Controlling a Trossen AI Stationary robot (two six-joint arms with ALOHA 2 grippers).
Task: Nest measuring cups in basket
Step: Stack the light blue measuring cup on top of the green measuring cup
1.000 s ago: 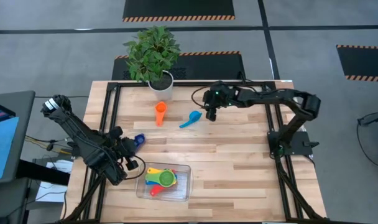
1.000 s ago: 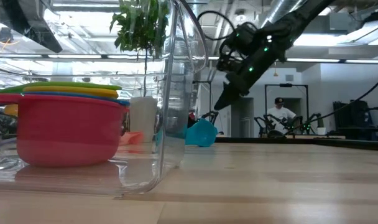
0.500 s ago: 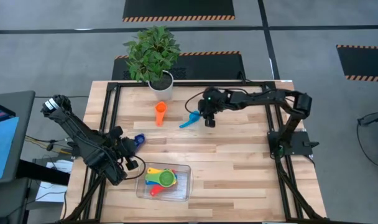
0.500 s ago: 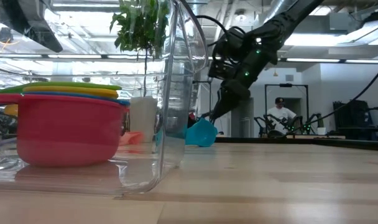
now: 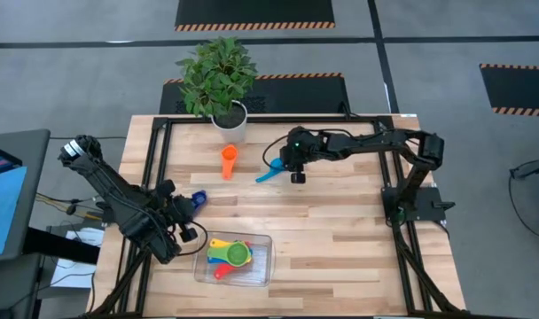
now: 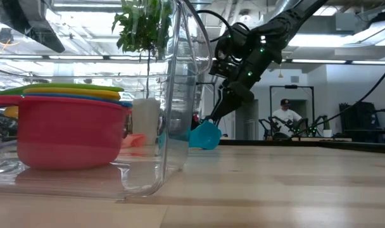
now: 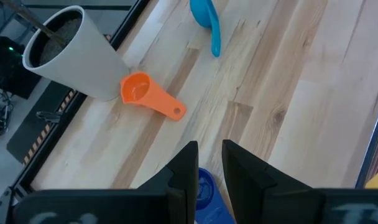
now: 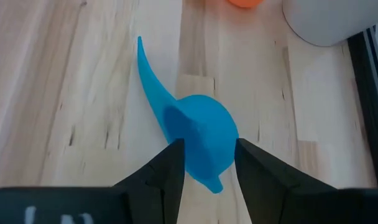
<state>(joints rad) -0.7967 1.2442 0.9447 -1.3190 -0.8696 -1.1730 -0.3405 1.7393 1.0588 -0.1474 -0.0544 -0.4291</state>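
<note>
A light blue measuring cup [image 8: 201, 134] lies bowl-down on the table's far middle [image 5: 271, 169]. My right gripper [image 8: 207, 162] is open and slants down over it, one finger on each side of the bowl. An orange cup [image 5: 229, 160] lies beside the white plant pot [image 5: 230, 118]. The clear basket [image 5: 262, 266] at the near edge holds nested yellow, green, red and blue cups [image 5: 230, 255]. My left gripper [image 5: 188, 206], at the table's left edge, is nearly shut above a dark blue cup [image 5: 199, 200]. My left gripper holds nothing between its two fingers. The dark blue cup lies on the table, well below the fingertips. My right gripper's fingers [image 8: 170, 165] stand close against the light blue bowl's sides [image 8: 223, 140]; whether they touch it I cannot tell.
The plant in its white pot [image 7: 71, 53] stands at the far edge, close to the orange cup [image 7: 142, 92]. Black frame rails [image 5: 154, 177] run along the table's left and right sides. Bare wood lies between the light blue cup and the basket.
My right gripper has moved toward the table's left edge and slightly down, rolling at the wrist, until its fingertips stand around the light blue cup's bowl. The cup has stayed where it was.
</note>
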